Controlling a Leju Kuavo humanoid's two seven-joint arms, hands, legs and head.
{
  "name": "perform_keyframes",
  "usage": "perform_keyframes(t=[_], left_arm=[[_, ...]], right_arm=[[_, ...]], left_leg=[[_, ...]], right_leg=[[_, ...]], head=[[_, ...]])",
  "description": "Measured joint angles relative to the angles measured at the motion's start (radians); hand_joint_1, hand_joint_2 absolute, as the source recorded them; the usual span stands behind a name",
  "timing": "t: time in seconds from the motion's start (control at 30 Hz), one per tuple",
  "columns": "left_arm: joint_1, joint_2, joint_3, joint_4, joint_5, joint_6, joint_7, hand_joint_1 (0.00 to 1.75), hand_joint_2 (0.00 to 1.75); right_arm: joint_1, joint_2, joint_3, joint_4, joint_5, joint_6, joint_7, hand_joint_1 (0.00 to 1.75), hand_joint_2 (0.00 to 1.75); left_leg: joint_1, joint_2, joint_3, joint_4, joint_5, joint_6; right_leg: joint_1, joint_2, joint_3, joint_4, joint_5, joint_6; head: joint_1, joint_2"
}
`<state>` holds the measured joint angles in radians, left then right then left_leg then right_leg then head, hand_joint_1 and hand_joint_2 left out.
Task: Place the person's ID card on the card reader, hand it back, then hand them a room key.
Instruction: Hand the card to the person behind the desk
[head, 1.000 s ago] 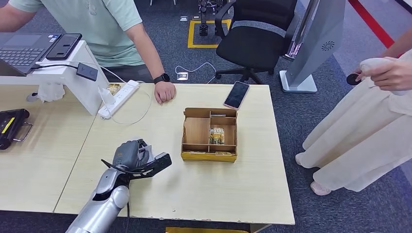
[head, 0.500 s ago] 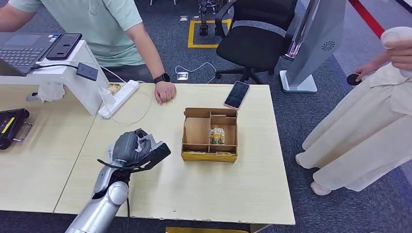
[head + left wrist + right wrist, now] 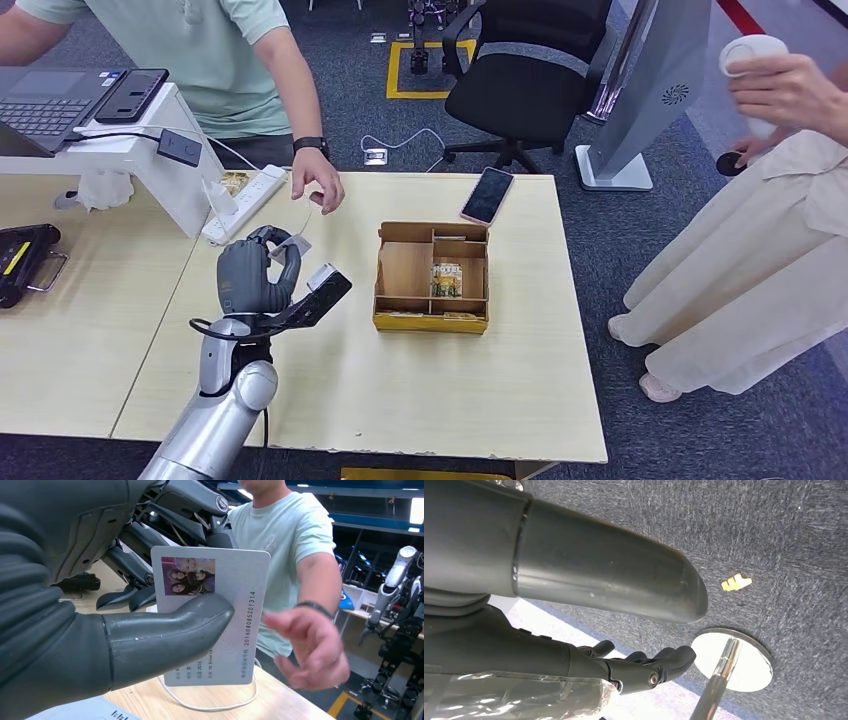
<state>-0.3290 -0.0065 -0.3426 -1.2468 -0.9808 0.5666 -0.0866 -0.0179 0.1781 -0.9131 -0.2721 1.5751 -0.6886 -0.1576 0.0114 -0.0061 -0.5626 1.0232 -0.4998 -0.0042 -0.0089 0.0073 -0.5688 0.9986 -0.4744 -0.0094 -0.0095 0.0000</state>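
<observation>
My left hand (image 3: pixel 258 278) is raised over the table's left part and pinches a white ID card (image 3: pixel 298 245). In the left wrist view the ID card (image 3: pixel 230 620) with a photo and printed number is upright between the thumb (image 3: pixel 170 630) and the fingers (image 3: pixel 135 565). The person in the green shirt reaches a hand (image 3: pixel 318 188) toward it; that hand (image 3: pixel 307 647) is close to the card's edge, not touching. A wooden box (image 3: pixel 405 272) holds a hotel key card (image 3: pixel 446 279). My right hand (image 3: pixel 589 587) hangs over carpet, fingers apart, holding nothing.
A phone (image 3: pixel 487 195) lies at the table's far edge and a power strip (image 3: pixel 245 203) with a cable beside a white stand (image 3: pixel 150 150) carrying a small black box (image 3: pixel 180 147). A laptop (image 3: pixel 45 100) sits far left. A person in beige (image 3: pixel 760 250) stands at the right.
My left hand rose and moved away from me toward the seated person with the card. That person's hand lifted off the table and reaches for it. The standing person raised a white object.
</observation>
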Motion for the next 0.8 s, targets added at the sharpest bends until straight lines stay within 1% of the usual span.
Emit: perform_keyframes(t=[0.1,0.23,0.3,0.4,0.6,0.7,0.8], left_arm=[[-0.009,-0.007,0.0,0.015,-0.012,0.013,0.0,1.75,1.75],[-0.042,-0.024,0.003,0.065,-0.06,0.087,-0.005,1.75,1.75],[-0.069,-0.042,0.017,0.099,-0.088,0.112,-0.024,1.75,1.75],[-0.103,-0.081,0.056,0.14,-0.11,0.119,-0.059,1.75,1.75],[-0.141,-0.147,0.117,0.181,-0.142,0.121,-0.09,1.75,1.75],[-0.153,-0.173,0.145,0.195,-0.141,0.122,-0.116,1.75,1.75],[-0.164,-0.19,0.155,0.213,-0.131,0.122,-0.125,1.75,1.75]], right_arm=[[0.0,0.0,0.004,0.0,0.0,0.0,0.001,0.0,0.0],[-0.001,0.0,0.017,0.0,0.0,0.0,0.009,0.0,0.0],[-0.004,0.0,0.028,0.001,0.0,0.0,0.015,0.0,0.0],[-0.006,0.0,0.042,0.002,0.0,0.0,0.024,0.0,0.0],[-0.007,0.0,0.06,0.005,0.0,0.0,0.034,0.0,0.0],[-0.007,0.0,0.067,0.007,0.0,0.0,0.035,0.0,0.0],[-0.007,0.0,0.072,0.008,0.0,0.0,0.035,0.0,0.0]], left_leg=[[0.0,0.0,0.0,0.0,0.0,0.0],[0.0,0.0,0.0,0.0,0.0,0.0],[0.0,0.0,0.0,0.0,0.0,0.0],[0.0,0.0,0.0,0.0,0.0,0.0],[0.0,0.0,0.0,0.0,0.0,0.0],[0.0,0.0,0.0,0.0,0.0,0.0],[0.0,0.0,0.0,0.0,0.0,0.0]], right_leg=[[0.0,0.0,0.0,0.0,0.0,0.0],[0.0,0.0,0.0,0.0,0.0,0.0],[0.0,0.0,0.0,0.0,0.0,0.0],[0.0,0.0,0.0,0.0,0.0,0.0],[0.0,0.0,0.0,0.0,0.0,0.0],[0.0,0.0,0.0,0.0,0.0,0.0],[0.0,0.0,0.0,0.0,0.0,0.0]], head=[[0.0,0.0],[0.0,0.0],[0.0,0.0],[0.0,0.0],[0.0,0.0],[0.0,0.0],[0.0,0.0]])
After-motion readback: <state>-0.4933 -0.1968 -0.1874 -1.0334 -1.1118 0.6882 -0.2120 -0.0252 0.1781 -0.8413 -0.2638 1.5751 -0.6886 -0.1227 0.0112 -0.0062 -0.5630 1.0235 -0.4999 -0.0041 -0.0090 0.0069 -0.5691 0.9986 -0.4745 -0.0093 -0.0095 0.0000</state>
